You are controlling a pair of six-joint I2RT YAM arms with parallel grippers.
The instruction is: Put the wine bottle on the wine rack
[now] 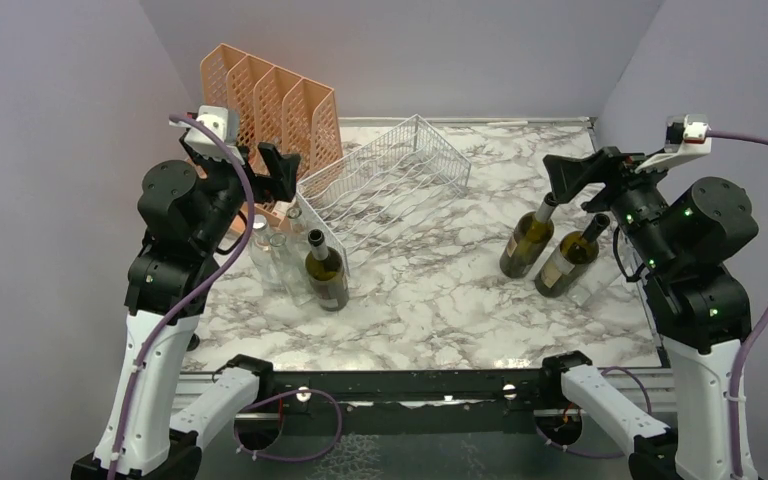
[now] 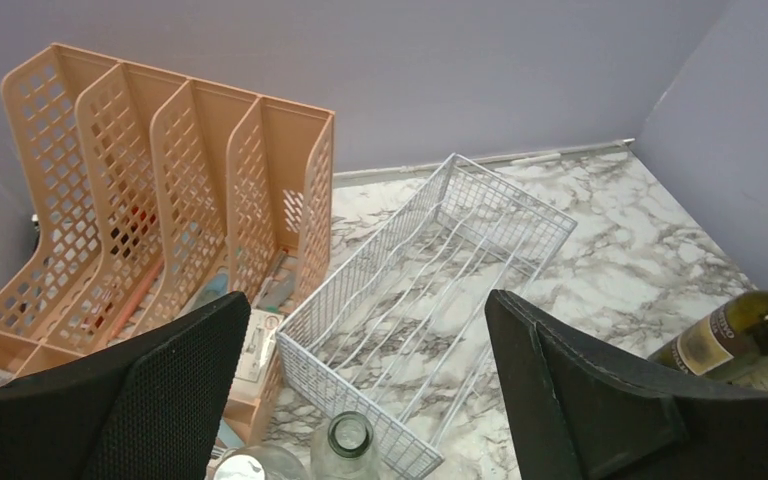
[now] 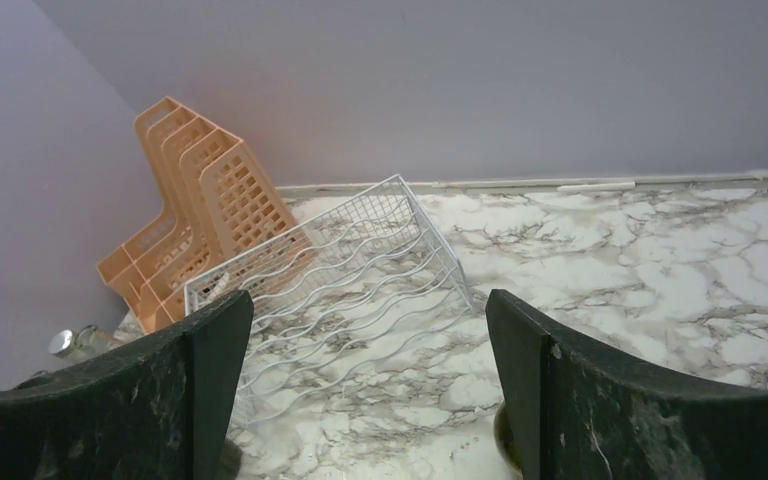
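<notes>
The white wire wine rack (image 1: 390, 178) lies empty on the marble table at back centre; it also shows in the left wrist view (image 2: 430, 290) and the right wrist view (image 3: 330, 290). Two dark wine bottles (image 1: 526, 240) (image 1: 566, 262) stand at the right. A third wine bottle (image 1: 326, 272) stands near the rack's front left corner. My right gripper (image 1: 575, 180) is open and empty, just above and left of the nearer right bottle's neck. My left gripper (image 1: 250, 160) is open and empty, raised over the rack's left end.
An orange perforated file organizer (image 1: 270, 105) stands behind and left of the rack. Clear glass bottles (image 1: 270, 250) stand by the rack's left end; one open mouth (image 2: 348, 435) shows below my left fingers. Purple walls enclose the table.
</notes>
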